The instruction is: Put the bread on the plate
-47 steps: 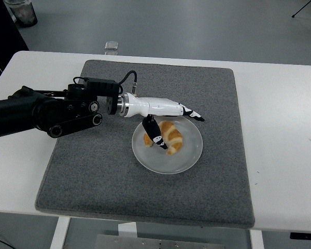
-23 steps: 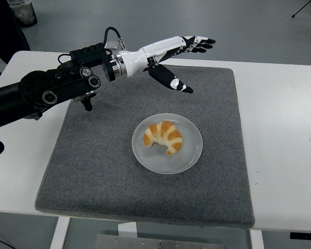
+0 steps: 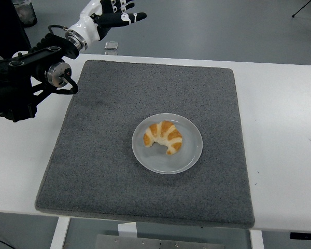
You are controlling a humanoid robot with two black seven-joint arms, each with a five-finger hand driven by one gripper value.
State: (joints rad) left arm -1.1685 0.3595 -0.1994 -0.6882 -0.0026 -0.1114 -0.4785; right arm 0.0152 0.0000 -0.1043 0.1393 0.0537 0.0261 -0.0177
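A golden croissant (image 3: 164,137) lies on the white round plate (image 3: 189,155) in the middle of the grey mat. My left hand (image 3: 115,13) is raised high at the top left, far from the plate, its fingers spread and holding nothing. The black left arm (image 3: 26,80) runs in from the left edge. The right arm does not show.
The grey mat (image 3: 93,155) covers most of the white table (image 3: 285,129). A small clear object (image 3: 111,47) sits at the table's far edge, just below my left hand. A dark container (image 3: 24,10) stands on the floor at the top left.
My left hand let go of the croissant on the plate, then rose and pulled back up and to the left. The croissant stays on the plate.
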